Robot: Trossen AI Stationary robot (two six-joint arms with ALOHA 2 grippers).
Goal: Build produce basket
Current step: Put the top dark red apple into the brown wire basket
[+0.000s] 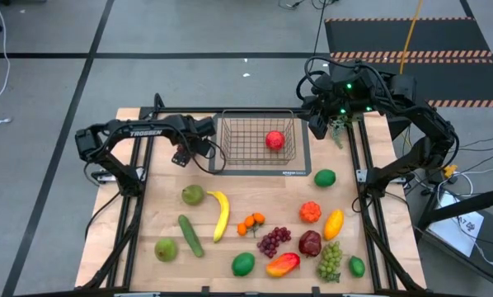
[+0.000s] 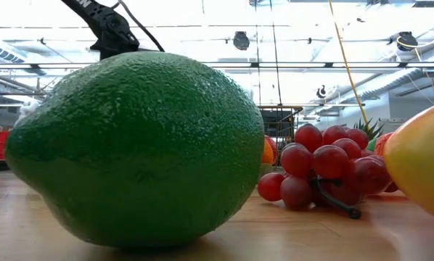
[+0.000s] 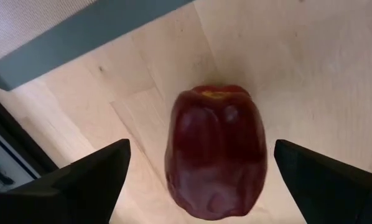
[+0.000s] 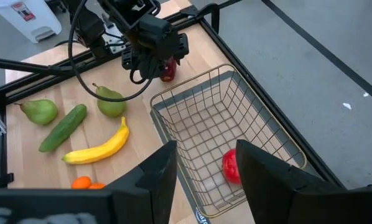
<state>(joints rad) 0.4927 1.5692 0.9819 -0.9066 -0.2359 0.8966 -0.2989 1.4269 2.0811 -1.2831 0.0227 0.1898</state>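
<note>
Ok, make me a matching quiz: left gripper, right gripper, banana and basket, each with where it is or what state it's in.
1 left gripper
2 right gripper
3 banana
4 basket

A has one red fruit inside
B open over a dark apple
C lying beside the cucumber
D open, by the basket's right side

Pairs: 1-B, 2-D, 3-C, 4-A

Both arms are matte black, built from slim tubular links joined by bulkier housings. The left arm [image 1: 135, 132], at the frame's left, carries white "TROSSEN" lettering along one link. The right arm [image 1: 395, 99], at upper right, shows green indicator lights and looped black cables. Claw fingers [image 3: 80, 186] are dark, flat, wedge-shaped.
</note>
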